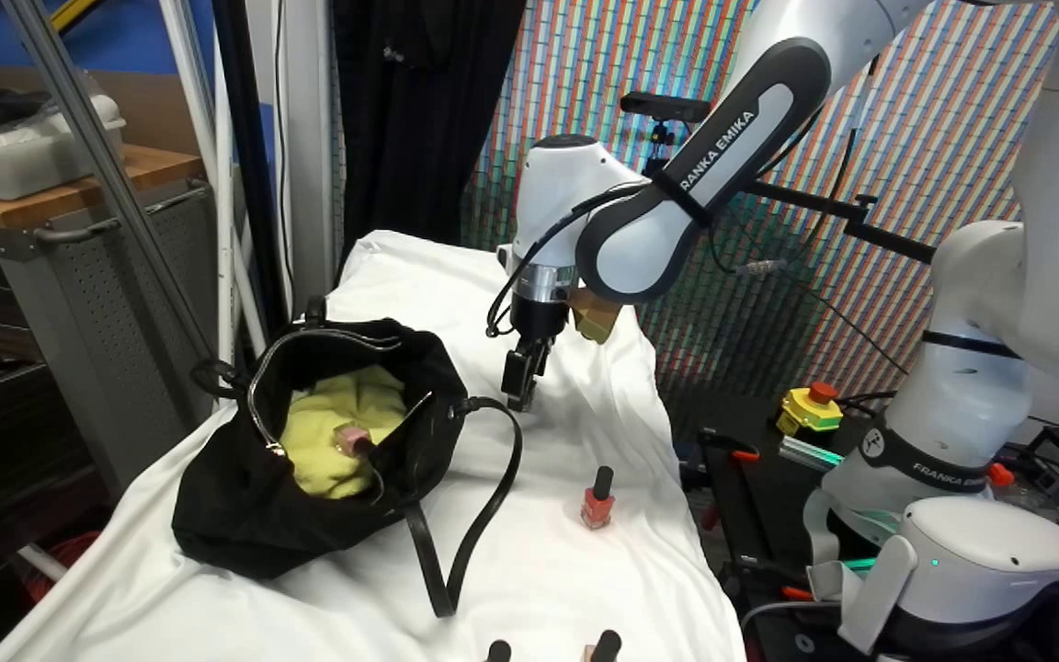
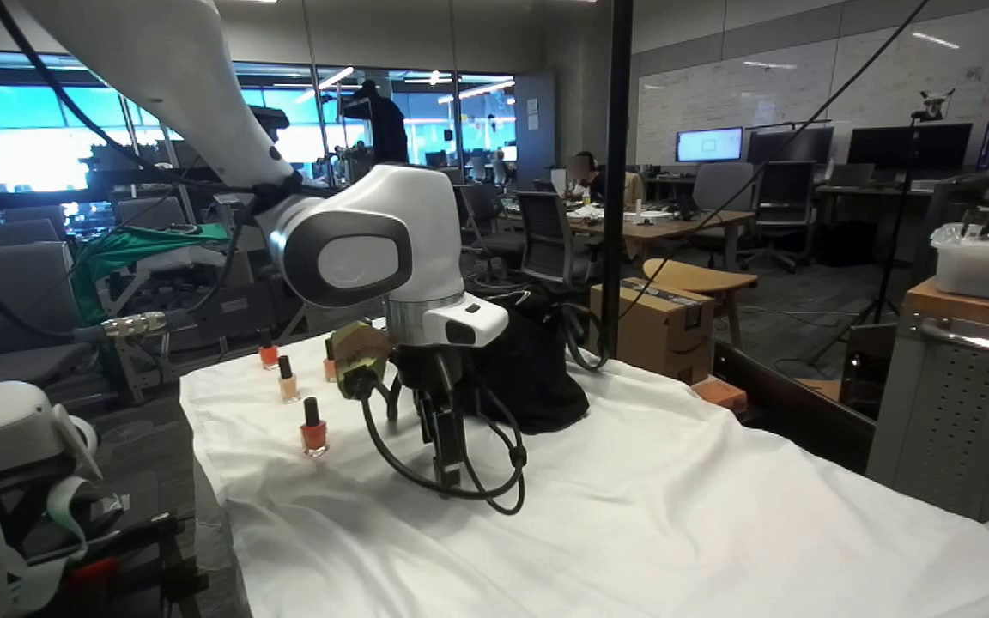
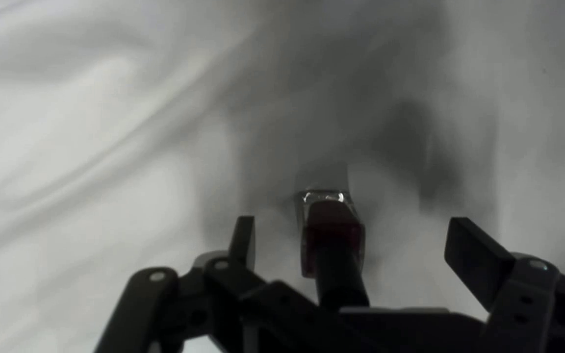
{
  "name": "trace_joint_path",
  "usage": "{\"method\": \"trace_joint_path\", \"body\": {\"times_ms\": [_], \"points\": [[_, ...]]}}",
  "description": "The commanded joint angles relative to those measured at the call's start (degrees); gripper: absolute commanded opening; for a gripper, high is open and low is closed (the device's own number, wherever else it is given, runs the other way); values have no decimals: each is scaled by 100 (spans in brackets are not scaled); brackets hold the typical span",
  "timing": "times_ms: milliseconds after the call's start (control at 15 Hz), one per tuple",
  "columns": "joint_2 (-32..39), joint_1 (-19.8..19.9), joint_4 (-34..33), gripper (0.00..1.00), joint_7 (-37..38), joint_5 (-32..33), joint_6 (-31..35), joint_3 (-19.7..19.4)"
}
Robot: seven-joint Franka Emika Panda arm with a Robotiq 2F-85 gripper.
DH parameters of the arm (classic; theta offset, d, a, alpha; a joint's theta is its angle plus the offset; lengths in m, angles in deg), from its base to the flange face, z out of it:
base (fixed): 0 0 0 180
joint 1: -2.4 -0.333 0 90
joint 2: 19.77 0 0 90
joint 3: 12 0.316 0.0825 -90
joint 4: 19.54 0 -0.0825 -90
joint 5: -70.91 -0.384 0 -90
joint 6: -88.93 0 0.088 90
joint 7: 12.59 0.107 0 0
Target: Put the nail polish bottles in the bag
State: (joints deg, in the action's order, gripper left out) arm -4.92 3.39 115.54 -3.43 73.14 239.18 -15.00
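Robot arm (image 1: 718,152) bent, gripper (image 3: 351,233) pointing down, spread wide

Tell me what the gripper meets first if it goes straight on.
Probably the white cloth: in the wrist view the open fingers flank a dark red nail polish bottle, so their tips would likely pass beside it. Depth is unclear; its black cap might make contact sooner.

I find a robotics lab with office furnishings. In an exterior view, an emergency stop (image 1: 810,411) and my arm's base (image 1: 962,391) stand right, a drawer cabinet (image 1: 97,285) left; in an exterior view, a whiteboard (image 2: 718,94), monitors (image 2: 911,148) and office chairs (image 2: 785,202) stand far right.
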Motion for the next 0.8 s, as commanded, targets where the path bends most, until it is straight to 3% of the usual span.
{"method": "trace_joint_path", "body": {"times_ms": [0,733], "points": [[108,75,-172,100,-209,-150,-40,7],[463,123,-422,100,-329,-149,-133,23]]}}
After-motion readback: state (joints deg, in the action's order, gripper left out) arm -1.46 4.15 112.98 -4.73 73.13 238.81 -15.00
